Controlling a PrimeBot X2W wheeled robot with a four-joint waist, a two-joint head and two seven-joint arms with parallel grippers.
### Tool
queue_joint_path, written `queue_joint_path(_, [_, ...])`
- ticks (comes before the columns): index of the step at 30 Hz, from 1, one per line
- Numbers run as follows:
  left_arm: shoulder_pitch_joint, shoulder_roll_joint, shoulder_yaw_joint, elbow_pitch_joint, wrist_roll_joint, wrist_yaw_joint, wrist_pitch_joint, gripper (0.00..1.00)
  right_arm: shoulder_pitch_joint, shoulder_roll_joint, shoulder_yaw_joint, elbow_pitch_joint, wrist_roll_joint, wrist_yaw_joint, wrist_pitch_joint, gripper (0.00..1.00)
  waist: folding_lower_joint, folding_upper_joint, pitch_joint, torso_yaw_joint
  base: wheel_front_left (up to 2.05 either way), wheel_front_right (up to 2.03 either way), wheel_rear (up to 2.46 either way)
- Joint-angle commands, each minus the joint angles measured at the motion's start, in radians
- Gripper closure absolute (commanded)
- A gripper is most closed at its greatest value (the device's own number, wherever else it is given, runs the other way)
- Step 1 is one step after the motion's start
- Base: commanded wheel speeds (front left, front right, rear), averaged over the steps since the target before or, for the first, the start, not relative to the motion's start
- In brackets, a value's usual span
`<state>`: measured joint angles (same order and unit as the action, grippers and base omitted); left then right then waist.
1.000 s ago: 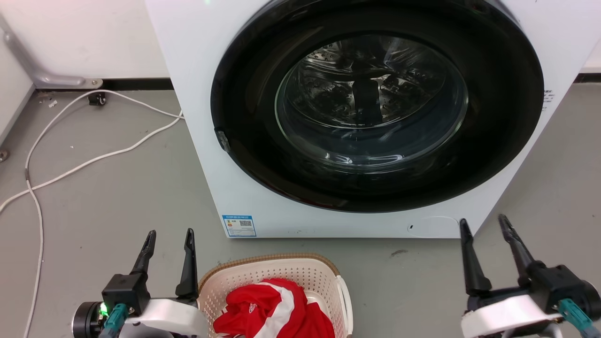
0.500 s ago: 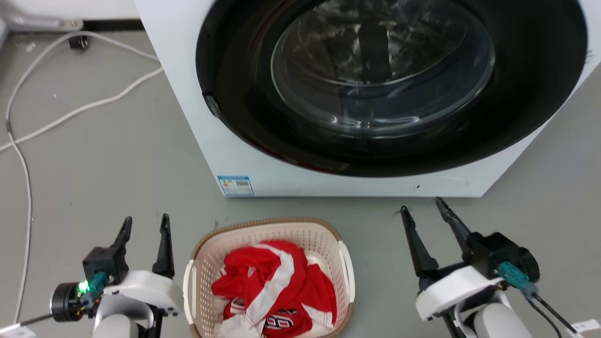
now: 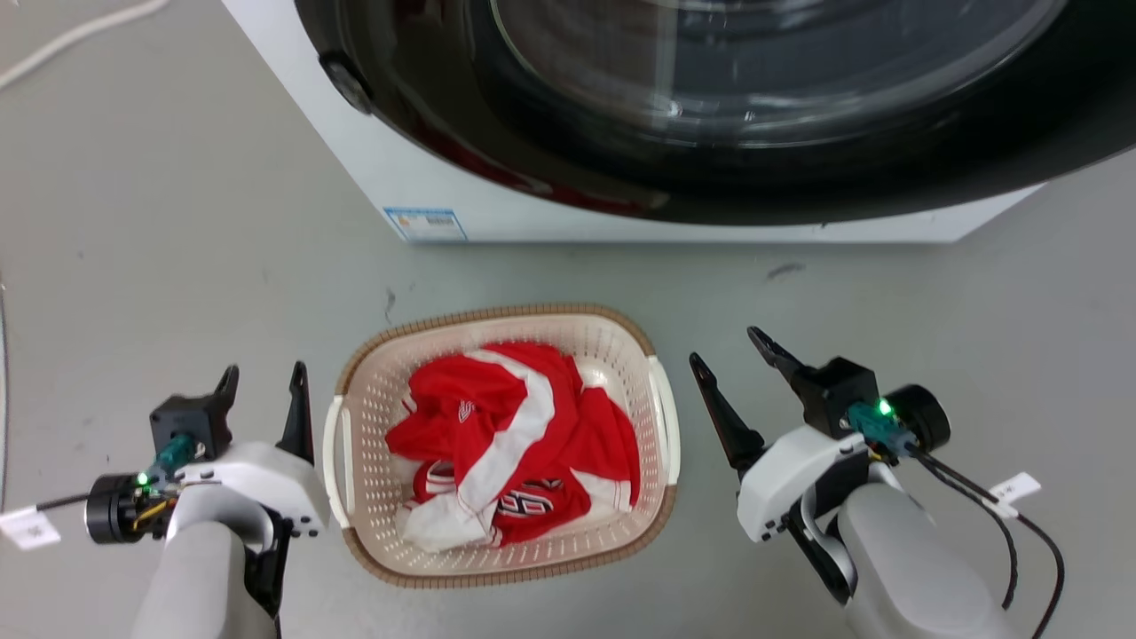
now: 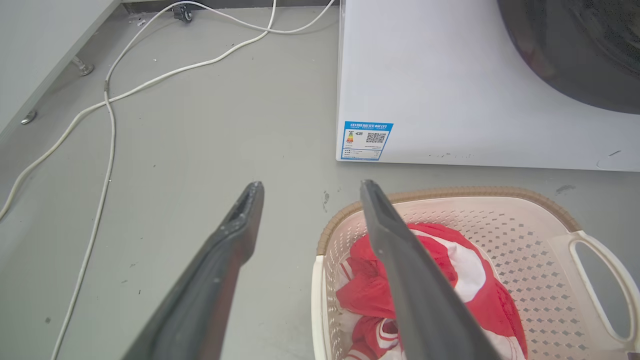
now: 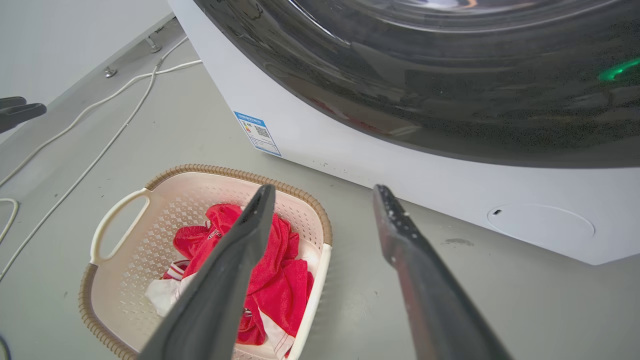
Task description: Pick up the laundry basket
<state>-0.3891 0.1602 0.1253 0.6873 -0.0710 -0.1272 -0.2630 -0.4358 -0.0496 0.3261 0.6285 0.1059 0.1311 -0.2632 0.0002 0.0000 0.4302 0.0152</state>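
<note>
The cream-white holey plastic laundry basket with a brown woven rim sits on the grey floor between the left tool and right tool; both are open wide, holding nothing; I think each should pinch its near white handle, then lift together, level.

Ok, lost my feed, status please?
Left gripper open, right gripper open, one each side of the basket. Basket on floor, ungripped, red clothes inside. Washer close behind it.
</note>
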Motion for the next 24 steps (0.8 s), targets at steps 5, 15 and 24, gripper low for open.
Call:
queue_joint_path(5, [-0.098,0.015,-0.012,0.101,0.002,-0.001,-0.003,0.00,-0.116,-0.001,0.066,0.118,0.024,-0.001,-0.003,0.00,-0.0002,0.0000,0.148,0.009,0.00,0.00,0.00])
queue_joint_path(15, [-0.210,0.038,-0.025,0.219,-0.007,-0.002,-0.003,0.00,-0.283,-0.001,0.148,0.262,0.067,-0.001,-0.002,0.00,-0.0002,0.0000,0.308,0.019,0.00,0.00,0.00])
queue_joint_path(24, [-0.279,0.033,-0.056,0.297,-0.014,-0.002,-0.003,0.00,-0.350,-0.001,0.175,0.353,0.077,-0.001,-0.002,0.00,-0.0002,0.0000,0.392,0.034,0.00,0.00,0.00])
